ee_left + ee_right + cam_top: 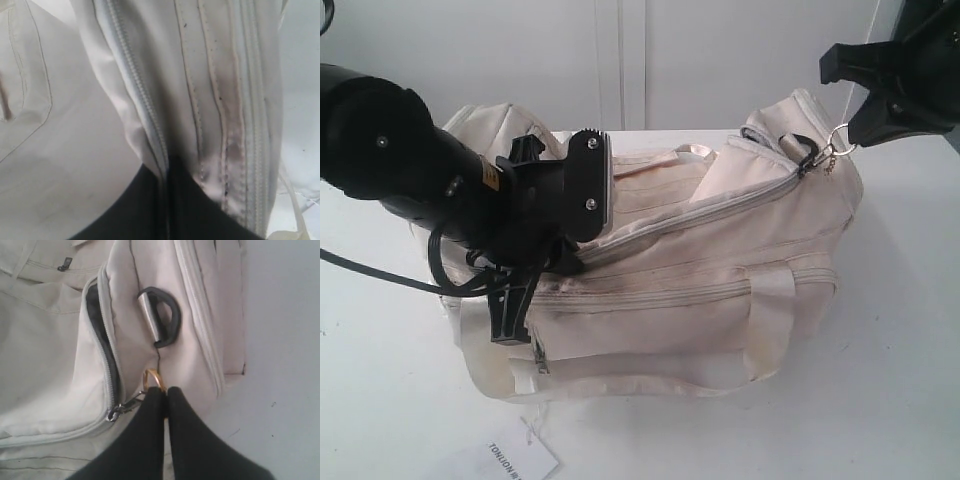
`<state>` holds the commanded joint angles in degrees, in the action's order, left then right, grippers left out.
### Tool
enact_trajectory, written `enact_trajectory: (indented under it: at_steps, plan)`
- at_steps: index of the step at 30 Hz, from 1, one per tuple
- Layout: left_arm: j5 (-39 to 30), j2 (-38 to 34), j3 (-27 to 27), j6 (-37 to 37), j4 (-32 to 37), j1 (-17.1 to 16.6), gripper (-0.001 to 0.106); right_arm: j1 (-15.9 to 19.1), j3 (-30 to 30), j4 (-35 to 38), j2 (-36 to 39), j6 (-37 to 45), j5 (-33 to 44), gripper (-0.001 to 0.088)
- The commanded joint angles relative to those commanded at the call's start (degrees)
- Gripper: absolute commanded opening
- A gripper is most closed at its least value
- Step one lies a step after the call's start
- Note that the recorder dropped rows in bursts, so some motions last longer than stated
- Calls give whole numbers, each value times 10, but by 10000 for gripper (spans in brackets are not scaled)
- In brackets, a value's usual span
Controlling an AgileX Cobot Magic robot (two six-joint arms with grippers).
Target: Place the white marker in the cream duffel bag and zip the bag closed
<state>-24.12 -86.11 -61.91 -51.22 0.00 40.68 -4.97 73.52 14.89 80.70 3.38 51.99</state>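
Fingers [150,425] of my right gripper [164,391] were pressed together on the gold ring pull [152,372] at the right end of the cream duffel bag [700,280]. Fingers [200,215] of my left gripper [167,165] looked closed on a fold of the bag's fabric beside the zipper track at the opposite end.

The white marker was visible in no view; I judged it to be inside the bag. The step in hand was the zip closure. A short stretch beside the slider [114,413] gaped and showed dark lining [97,315], so closure was not complete.

The next move called for:
1. A steady pull on the ring along the curved track.
2. A firm hold at the left end to keep the fabric taut.

The black D-ring [172,315] sat just beside the pull and could snag it. Bare table [280,340] lay open beyond the bag's right end. A paper tag [515,462] lay near the bag's front, clear of both arms.
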Motion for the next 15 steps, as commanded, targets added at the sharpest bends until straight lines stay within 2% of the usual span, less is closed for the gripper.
enact_trajectory:
  at_steps: [4, 9, 12, 15]
  plan:
    - [1, 0, 0, 0, 30, 0, 0, 0, 0, 41, 0, 41, 19, 0]
    - [6, 0, 0, 1, 35, 0, 6, 0, 0, 58, 0, 45, 32, 0]
    - [19, 0, 0, 1, 35, 0, 99, 0, 0, 59, 0, 45, 31, 0]
    - [30, 0, 0, 1, 35, 0, 282, 0, -2, 62, 0, 44, 33, 0]
